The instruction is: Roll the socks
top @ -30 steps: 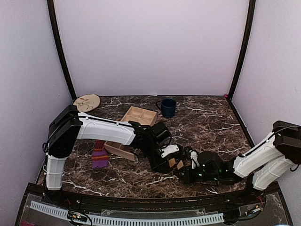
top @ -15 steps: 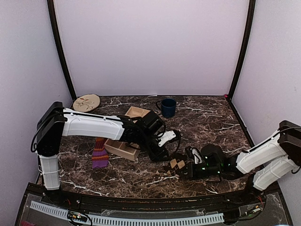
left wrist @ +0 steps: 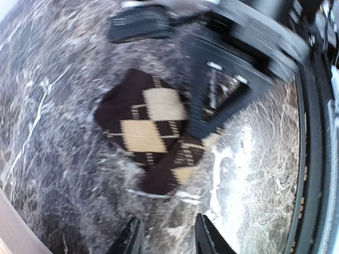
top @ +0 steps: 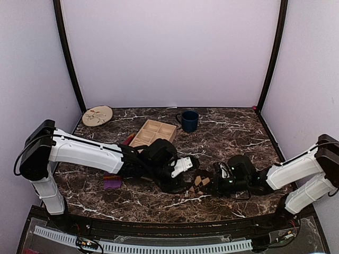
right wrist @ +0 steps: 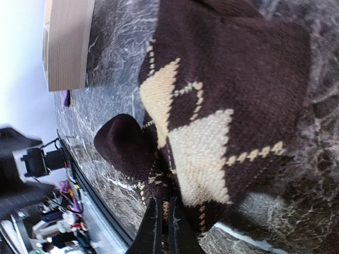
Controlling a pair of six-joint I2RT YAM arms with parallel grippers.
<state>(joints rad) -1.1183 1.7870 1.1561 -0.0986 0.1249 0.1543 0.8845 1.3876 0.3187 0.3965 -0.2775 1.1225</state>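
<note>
The dark brown argyle sock (top: 199, 182) lies folded on the marble near the front centre. It also shows in the left wrist view (left wrist: 148, 132) and the right wrist view (right wrist: 222, 106). My right gripper (top: 211, 183) is shut on the sock's near edge (right wrist: 164, 225). My left gripper (top: 185, 179) is open and empty just left of the sock, its tips (left wrist: 168, 241) apart above bare marble. The purple striped sock (top: 112, 183) lies at the left, mostly hidden under my left arm.
A wooden compartment tray (top: 153, 132) stands behind my left arm and also shows in the right wrist view (right wrist: 66, 42). A blue mug (top: 189, 120) is at the back centre. A round plate (top: 97, 115) is at the back left corner.
My left arm has stretched out leftward, now covering most of the purple sock, and its gripper has drawn back from the argyle sock. My right gripper has kept hold of the sock.
</note>
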